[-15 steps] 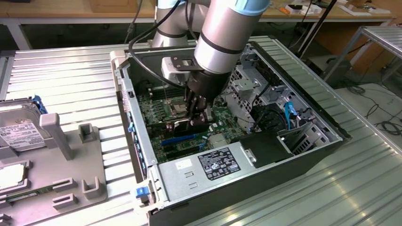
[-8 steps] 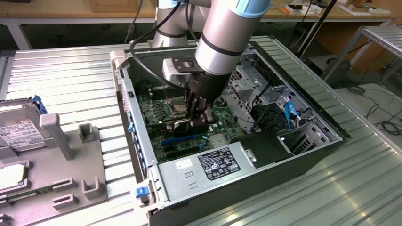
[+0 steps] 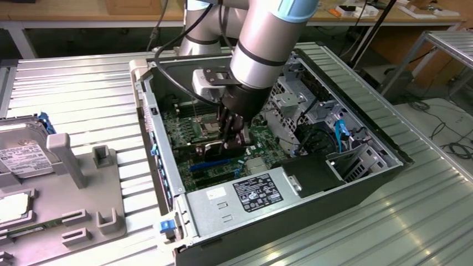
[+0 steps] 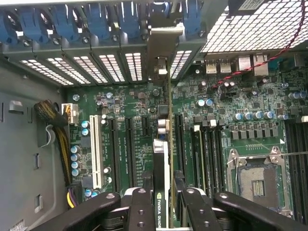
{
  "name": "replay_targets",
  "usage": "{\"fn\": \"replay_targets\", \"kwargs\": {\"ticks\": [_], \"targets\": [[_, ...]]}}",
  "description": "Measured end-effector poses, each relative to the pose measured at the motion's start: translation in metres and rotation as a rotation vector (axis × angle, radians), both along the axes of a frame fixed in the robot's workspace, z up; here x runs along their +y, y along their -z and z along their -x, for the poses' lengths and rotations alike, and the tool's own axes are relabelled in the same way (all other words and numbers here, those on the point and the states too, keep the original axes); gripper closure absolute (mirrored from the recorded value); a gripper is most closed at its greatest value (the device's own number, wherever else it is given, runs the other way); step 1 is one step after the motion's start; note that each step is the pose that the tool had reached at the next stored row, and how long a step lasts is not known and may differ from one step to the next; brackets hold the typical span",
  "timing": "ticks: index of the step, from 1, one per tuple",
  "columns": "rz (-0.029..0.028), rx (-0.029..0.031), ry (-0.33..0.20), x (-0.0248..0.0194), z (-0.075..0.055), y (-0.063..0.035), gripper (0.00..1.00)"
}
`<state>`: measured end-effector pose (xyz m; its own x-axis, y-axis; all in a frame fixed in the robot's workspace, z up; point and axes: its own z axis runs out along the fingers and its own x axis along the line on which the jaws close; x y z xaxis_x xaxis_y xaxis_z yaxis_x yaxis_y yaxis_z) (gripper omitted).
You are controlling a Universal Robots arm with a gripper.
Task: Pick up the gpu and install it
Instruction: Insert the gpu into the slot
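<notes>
A: The black two-fingered hand (image 4: 162,204) was half-closed, pinching the thin dark gpu card (image 4: 162,192) edge-on, above the green motherboard (image 4: 130,130).

B: Light, stiff, fragile; gripped by its top edge.

Deep green circuit board (image 4: 144,103) all over the floor of the black-and-silver computer case (image 3: 384,166), speckled with little silver and pale blue capacitor tops. One long white slot (image 4: 96,151) stands out among rows of black slots. Bright blue clips (image 4: 62,21) line the perforated silver grilles. A twisted red-and-black wire (image 4: 269,55) crosses one corner. The thin black graphics card (image 4: 161,192) shows a green-and-white logo and a silvery metal bracket; the hand (image 4: 161,207) around it is glossy black. Silver-grey arm with a pale blue cap (image 3: 296,8) above. Ribbed silver worktop (image 3: 81,83), grey plastic holder tray (image 3: 81,194).
</notes>
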<state>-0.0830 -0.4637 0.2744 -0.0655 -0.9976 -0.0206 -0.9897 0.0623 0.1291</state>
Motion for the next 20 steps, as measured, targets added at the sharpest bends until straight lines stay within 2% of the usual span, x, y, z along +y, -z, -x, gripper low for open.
{"fn": "replay_targets", "kwargs": {"ticks": [4,20], "targets": [[0.0002,-0.0093,-0.006,-0.0001,0.0000,0.0039,0.73],[0.0001,-0.0108,-0.006,0.0000,0.0022,0.0086,0.73]]}}
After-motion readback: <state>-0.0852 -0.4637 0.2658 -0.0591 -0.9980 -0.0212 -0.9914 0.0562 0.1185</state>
